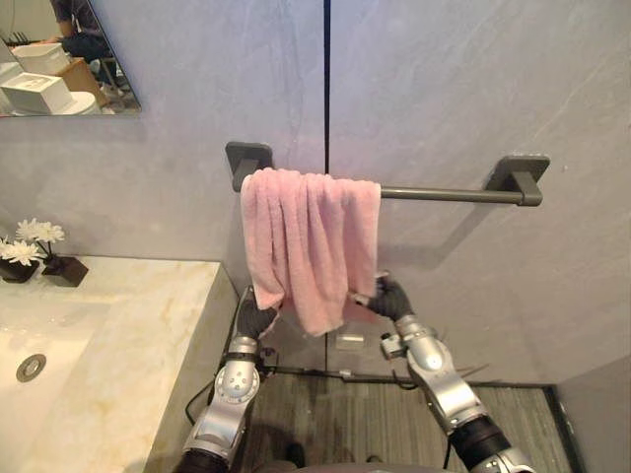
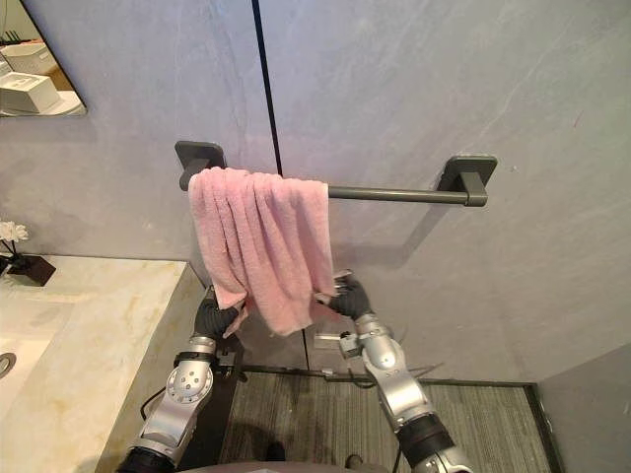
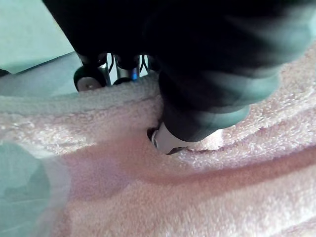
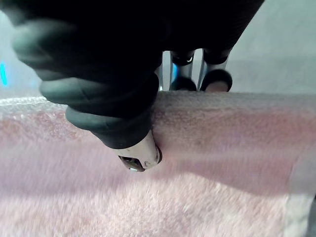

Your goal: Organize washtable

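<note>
A pink towel (image 1: 311,241) hangs bunched over the left end of a dark grey towel bar (image 1: 444,194) on the wall. My left hand (image 1: 258,317) is at the towel's lower left edge and my right hand (image 1: 386,298) at its lower right edge. In the left wrist view the thumb (image 3: 170,140) presses on the towel's face (image 3: 173,197) while the fingers (image 3: 89,81) sit behind its hem, pinching it. The right wrist view shows the same pinch: the thumb (image 4: 140,158) in front of the towel (image 4: 222,133), fingers (image 4: 216,79) behind the edge.
A marble counter (image 1: 128,335) with a sunken basin and drain (image 1: 31,367) runs along the left. White flowers in a dark pot (image 1: 35,246) stand at its back. A mirror (image 1: 59,59) hangs at the upper left. Grey plank floor (image 1: 345,414) lies below the towel.
</note>
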